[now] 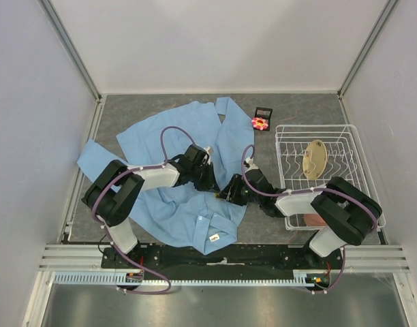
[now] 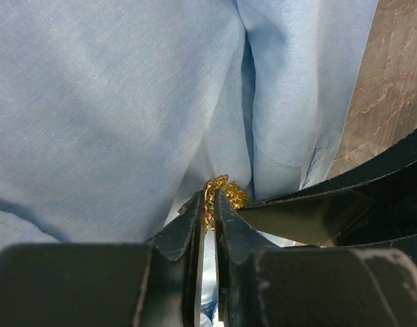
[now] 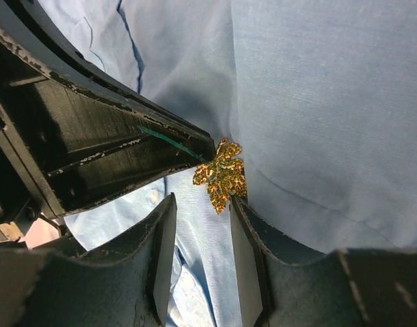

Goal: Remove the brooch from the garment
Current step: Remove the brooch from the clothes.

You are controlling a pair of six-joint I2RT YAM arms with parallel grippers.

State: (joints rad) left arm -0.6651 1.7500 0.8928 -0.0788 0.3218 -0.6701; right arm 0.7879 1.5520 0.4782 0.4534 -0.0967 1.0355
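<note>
Cloth fills most of both wrist views: the garment [image 1: 154,133], a light blue shirt, lies crumpled across the grey worktop [image 1: 311,109] with its collar and white neck label [image 1: 213,238] toward the arm bases; the brooch [image 1: 261,122], pink petals around a yellow and dark centre, lies flat on the worktop just beside the shirt's far right edge, off the cloth as far as the top view shows, and well apart from both arms; a small dark case [image 1: 264,111] sits just behind it.

Both arms reach inward and meet over the middle of the shirt; the left claw [image 2: 210,204] has its fingers drawn nearly together, only a thin slit between them, and their tips pinch the edge of a gold emblem [image 2: 222,193], leaf-shaped and speckled, that sits on the cloth beside a fold; the right claw [image 3: 203,204] stands apart, its jaws partly open, holding nothing, with the emblem just beyond its tips and touching the inner edge of one finger; the tip of the left claw meets the emblem from the opposite side in that view.

At the right of the worktop stands a white wire rack [image 1: 317,127] with a tan, oval object [image 1: 315,160] leaning inside it.
</note>
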